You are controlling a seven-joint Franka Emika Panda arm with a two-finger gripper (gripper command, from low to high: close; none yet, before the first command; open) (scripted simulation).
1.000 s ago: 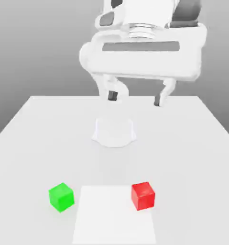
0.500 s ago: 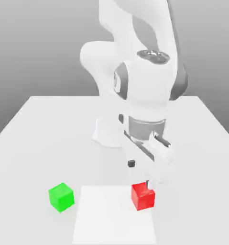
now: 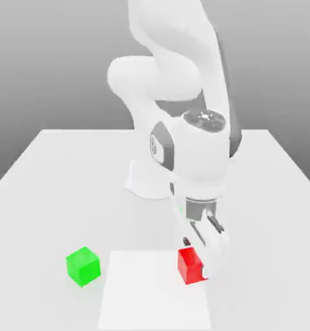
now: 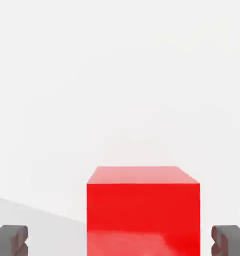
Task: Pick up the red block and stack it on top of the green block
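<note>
Red block (image 3: 189, 265) sitting on the white table (image 3: 47, 187), on the far edge of a paler square patch (image 3: 151, 291), toward the exterior view's right. Green block (image 3: 83, 266) resting on the same table, well apart from the red one, toward the exterior view's left, just beside the patch's left edge. White arm (image 3: 183, 84) bent down over the red block, wrist pointing at the tabletop. Gripper (image 4: 120, 240) lowered around the red block, jaws spread wide and not clamping anything. Seen from the hand view: 2 dark fingertips (image 4: 10, 240) at either side of the cube, each with a clear gap of table between pad and red face, so no contact on either side. Red block (image 4: 143, 210) upright and square between them, top face and 1 front face visible, front face glossy with a faint reflection low down. In the exterior view, gripper (image 3: 199, 249) partly covering the block's far right corner.
</note>
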